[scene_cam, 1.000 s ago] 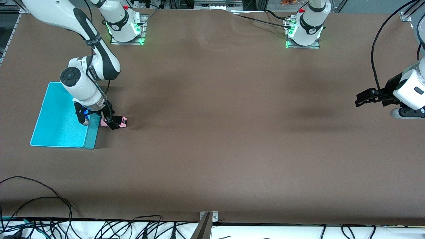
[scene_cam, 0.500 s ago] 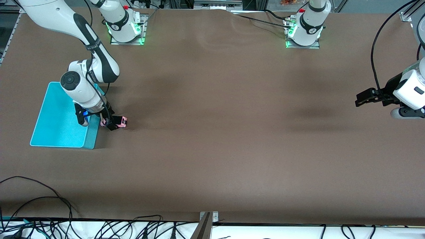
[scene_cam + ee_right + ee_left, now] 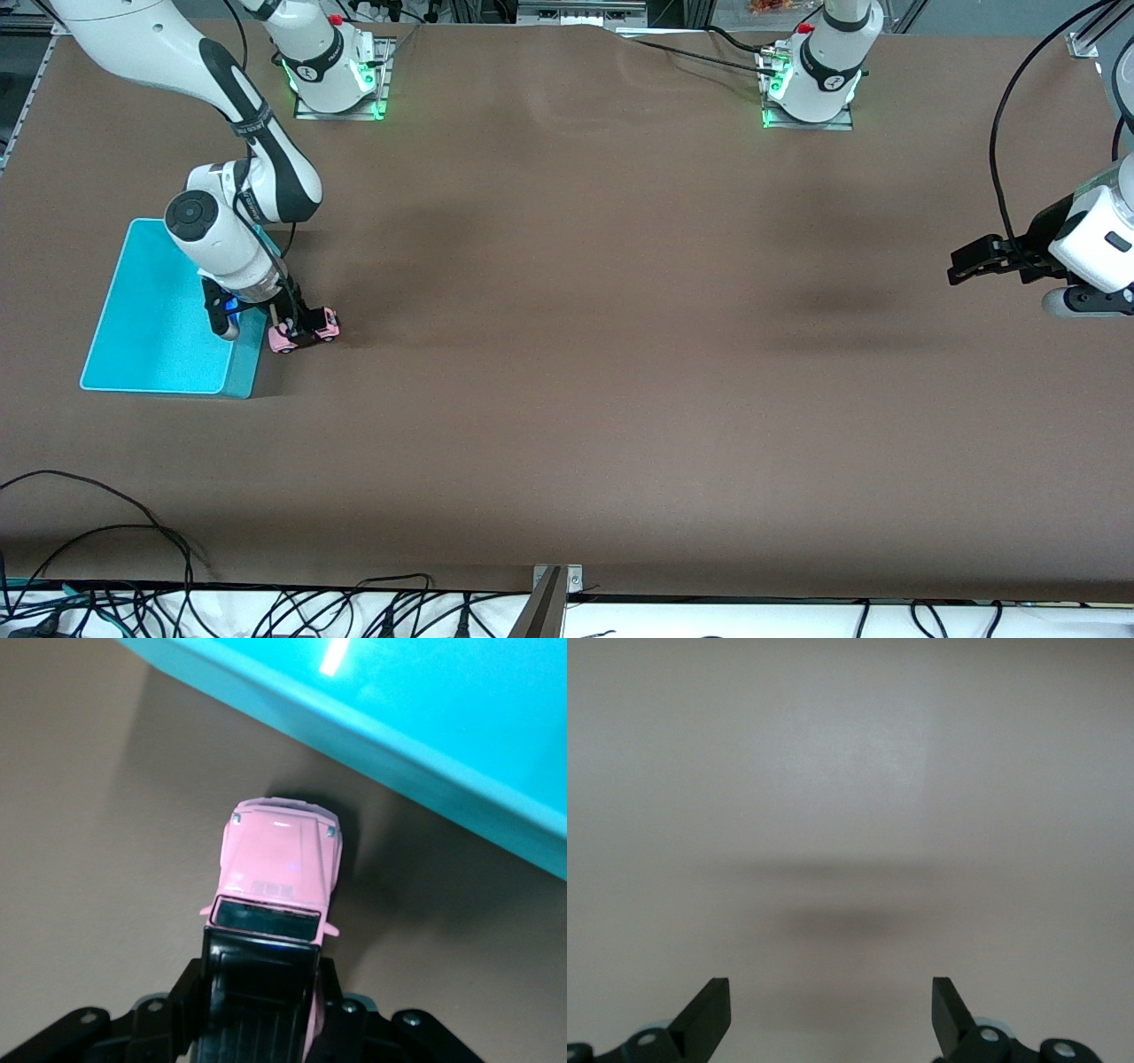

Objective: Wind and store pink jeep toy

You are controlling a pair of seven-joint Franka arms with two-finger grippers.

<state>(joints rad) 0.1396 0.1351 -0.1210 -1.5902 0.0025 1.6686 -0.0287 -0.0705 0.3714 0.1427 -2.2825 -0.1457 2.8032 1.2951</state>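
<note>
Brown cloth covers my whole worktop (image 3: 567, 354), with cables trailing along the edge nearest the front camera. Toward the right arm's end of the worktop I see a teal bin (image 3: 151, 328), a shallow rectangular tray lying flat. Just beside the bin's long wall, on the side toward the left arm's end, the pink jeep toy (image 3: 304, 331) sits on the cloth on its wheels. My right gripper (image 3: 299, 330) is down on it, and in the right wrist view I can see its fingers (image 3: 190, 988) pressed against both flanks of the toy's black roof, jaws closed on the pink jeep toy (image 3: 275, 881), with the pink bonnet pointing at the bin's wall (image 3: 399, 753) and a narrow strip of cloth between them. My left arm waits at its own end of the worktop, the left gripper (image 3: 974, 262) hanging over bare cloth; its wrist view shows the two fingertips (image 3: 709, 1014) standing wide apart with nothing between them.
</note>
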